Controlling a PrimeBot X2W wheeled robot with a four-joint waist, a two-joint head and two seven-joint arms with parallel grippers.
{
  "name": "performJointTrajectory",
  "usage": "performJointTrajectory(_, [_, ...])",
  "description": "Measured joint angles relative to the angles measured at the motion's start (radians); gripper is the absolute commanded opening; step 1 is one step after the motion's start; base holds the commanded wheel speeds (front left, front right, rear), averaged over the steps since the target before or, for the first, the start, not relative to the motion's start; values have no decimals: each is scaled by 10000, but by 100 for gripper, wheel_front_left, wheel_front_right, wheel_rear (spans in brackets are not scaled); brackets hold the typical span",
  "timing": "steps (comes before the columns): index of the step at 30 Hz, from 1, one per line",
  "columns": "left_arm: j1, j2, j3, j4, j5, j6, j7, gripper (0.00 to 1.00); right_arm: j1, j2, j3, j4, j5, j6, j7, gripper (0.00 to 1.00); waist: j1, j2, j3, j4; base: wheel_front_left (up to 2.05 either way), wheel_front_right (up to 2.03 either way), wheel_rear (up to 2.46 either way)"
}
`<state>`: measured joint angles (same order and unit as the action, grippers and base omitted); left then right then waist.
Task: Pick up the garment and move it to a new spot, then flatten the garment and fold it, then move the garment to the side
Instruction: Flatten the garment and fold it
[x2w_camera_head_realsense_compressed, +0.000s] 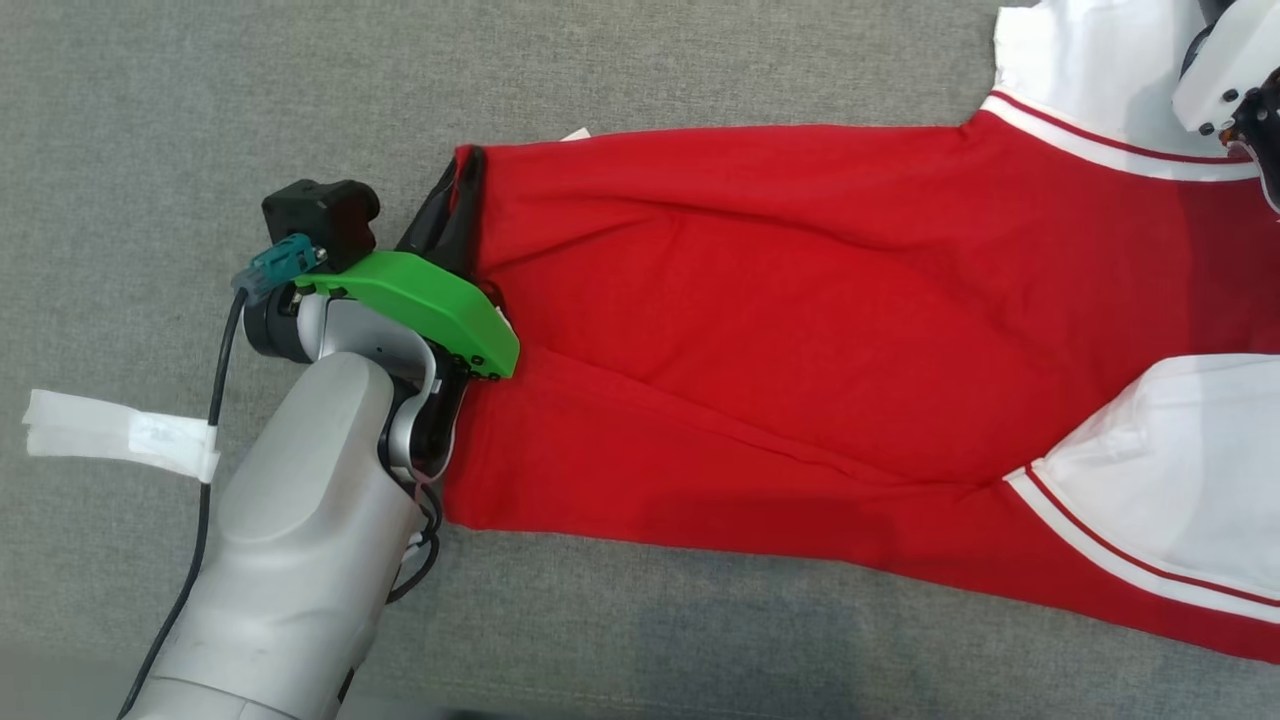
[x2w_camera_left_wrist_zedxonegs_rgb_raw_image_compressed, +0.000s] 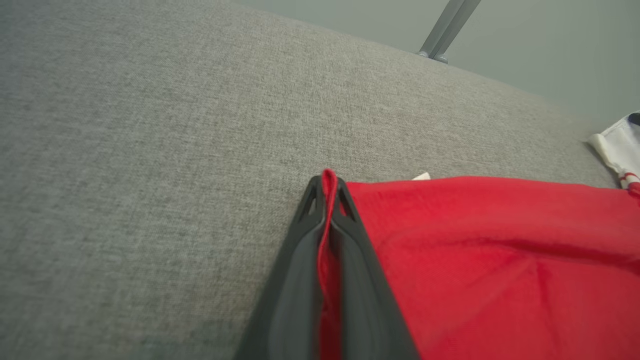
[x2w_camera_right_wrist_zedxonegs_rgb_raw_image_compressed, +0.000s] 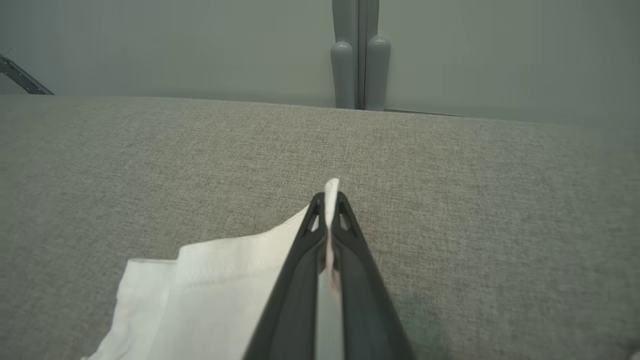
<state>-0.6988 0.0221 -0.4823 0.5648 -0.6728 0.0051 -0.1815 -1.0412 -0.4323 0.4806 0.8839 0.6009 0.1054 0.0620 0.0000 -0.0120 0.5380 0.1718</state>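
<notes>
2 hands are pinching the garment, 1 at each end.

In the head view the garment (x2w_camera_head_realsense_compressed: 800, 330) lies stretched across the grey tabletop (x2w_camera_head_realsense_compressed: 700, 60). Its red body is in the middle, and its white, red-striped sleeves run off the right edge. Your left hand (x2w_camera_head_realsense_compressed: 465, 170) sits at the red hem on the left, and the black fingers show beyond the green bracket (x2w_camera_head_realsense_compressed: 430, 310) on the wrist, closed on the corner of the hem. At the top right corner you get only a pale wrist housing (x2w_camera_head_realsense_compressed: 1215, 80) over the white cloth, cut off by the frame. A white strip of tape (x2w_camera_head_realsense_compressed: 110, 435) lies well left of the garment.

In the left wrist view the fingers are pressed together on a thin fold of red hem, which pokes just past the tips. A small white tag at the far edge is too small to read.

In the right wrist view your right hand (x2w_camera_right_wrist_zedxonegs_rgb_raw_image_compressed: 330, 197) is pressed together on a white edge of the garment. The rest of the cloth trails off at the bottom left, and you cannot tell which part this is.
</notes>
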Motion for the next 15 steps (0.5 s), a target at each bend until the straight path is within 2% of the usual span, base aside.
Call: performJointTrajectory(15, [46,255,314,525,-19,36,-236,0,1337,305,-100,-604,631,178,-2629,0,0,0,-945,-800,0,0,0])
